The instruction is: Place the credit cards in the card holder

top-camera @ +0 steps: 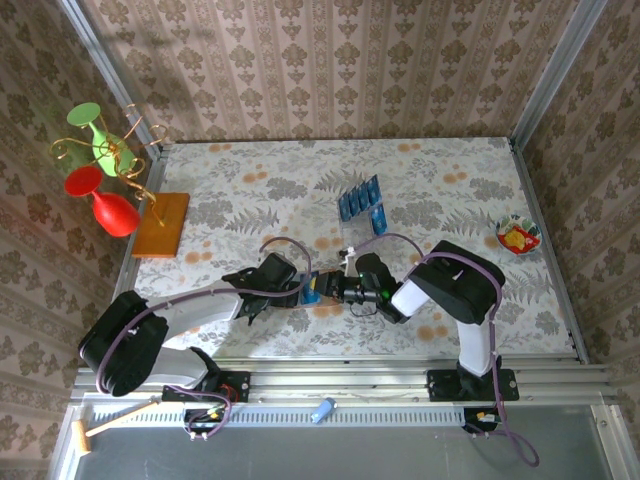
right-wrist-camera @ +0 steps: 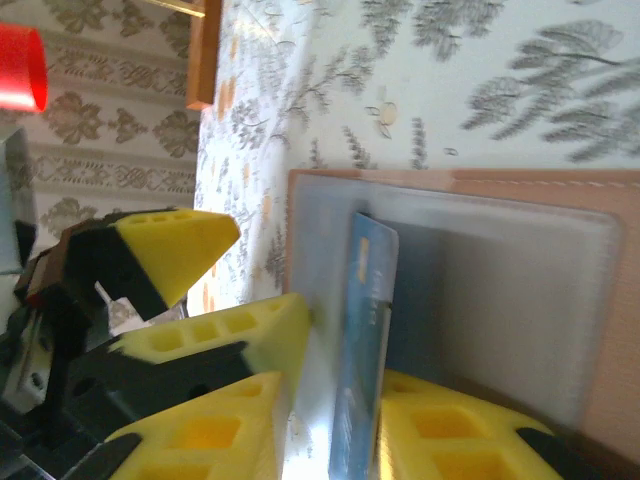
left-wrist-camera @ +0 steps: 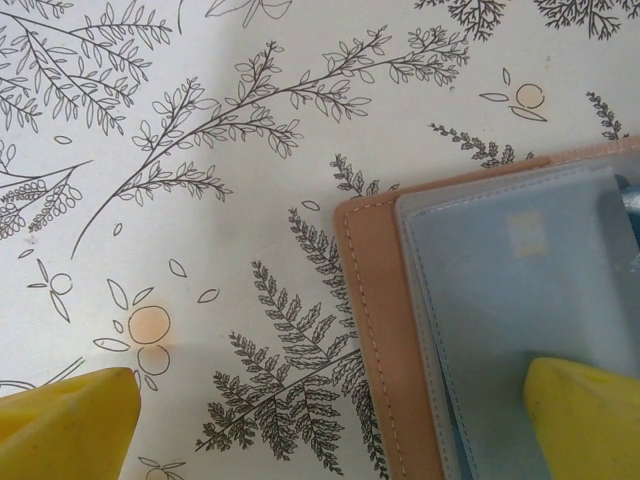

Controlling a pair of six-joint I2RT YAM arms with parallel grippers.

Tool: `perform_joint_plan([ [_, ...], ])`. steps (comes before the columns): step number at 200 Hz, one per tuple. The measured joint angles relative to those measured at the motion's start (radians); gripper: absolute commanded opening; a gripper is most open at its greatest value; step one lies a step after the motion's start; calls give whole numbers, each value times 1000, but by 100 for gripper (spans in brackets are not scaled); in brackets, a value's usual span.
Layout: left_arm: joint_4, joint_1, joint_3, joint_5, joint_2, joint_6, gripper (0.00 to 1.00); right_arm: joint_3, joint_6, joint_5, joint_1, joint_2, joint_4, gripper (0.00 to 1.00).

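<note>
**Jaws narrow on one credit card (right-wrist-camera: 365, 320), wide over the card holder (right-wrist-camera: 480, 280)**

The jaws of the right gripper (right-wrist-camera: 335, 440) are drawn in close on the blue credit card with its near end loose between two yellow fingertips (right-wrist-camera: 450, 430). In the right wrist view the card stands on edge. Its long axis runs from 6 to 12 o'clock, and its free short edge points to 12 o'clock, over the holder's grey pocket.

The jaws of the left gripper (left-wrist-camera: 325, 425) stand wide. In the left wrist view one yellow finger (left-wrist-camera: 585, 415) rests on the grey pocket at 5 o'clock. The other finger (left-wrist-camera: 65, 420) sits over the patterned table (left-wrist-camera: 200, 260) at 7 o'clock, and whether it touches the table cannot be told.

The card holder lies open and flat on the table, with a stitched reddish-brown border showing around the pocket. In the right wrist view its long side runs from 3 to 9 o'clock. A pale square mark shows through the pocket in the left wrist view.

From the top camera the two grippers meet nose to nose over the holder, toward the near side of the table. The left gripper is at 9 o'clock of the holder and the right gripper at 3 o'clock. The other credit cards (top-camera: 360, 203) stand upright in a short row, well apart at 1 o'clock of the holder.
</note>
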Motion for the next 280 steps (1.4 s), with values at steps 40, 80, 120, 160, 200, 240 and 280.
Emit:
perform_joint_plan([
  [40,2,0,-1,0,0,0,100,17,-28,-3,3,-40,-61,58],
  [80,3,0,-2,0,0,0,100,31,-63,3,6,-85,-151,65],
  [120,3,0,-6,0,-7,0,100,52,-104,26,6,-133,-273,70],
  [160,3,2,-19,2,-25,0,100,76,-137,53,6,-163,-377,71],
  [200,-20,33,-19,11,-68,-15,100,107,-179,91,5,-199,-514,72],
  [240,-74,89,-18,12,-89,-61,100,152,-228,127,5,-227,-670,72],
  [280,-108,93,-18,15,-83,-84,100,189,-267,161,6,-237,-787,72],
])
